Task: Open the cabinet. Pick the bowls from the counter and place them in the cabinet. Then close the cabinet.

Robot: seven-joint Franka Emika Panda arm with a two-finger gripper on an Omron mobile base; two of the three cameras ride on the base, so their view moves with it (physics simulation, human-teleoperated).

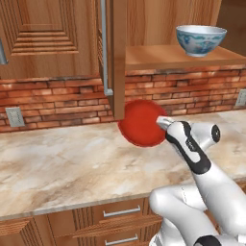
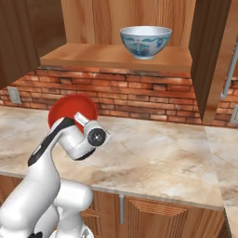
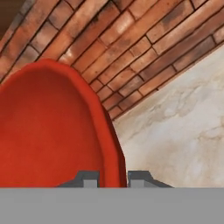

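gripper (image 3: 113,178) clamps red bowl (image 3: 48,131) rim; arm tilted, above counter (image 1: 72,163)

One bowl (image 3: 52,131) sits with its rim wall between the jaws of the gripper (image 3: 113,178), above the counter (image 1: 62,163). The brick wall (image 3: 113,48) stands beyond the jaws. The second bowl (image 2: 145,41) rests on the cabinet (image 2: 116,56) shelf, above and beyond the jaws.

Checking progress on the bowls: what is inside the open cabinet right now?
One white-blue bowl stands upright on the cabinet's shelf. A door hides the right end.
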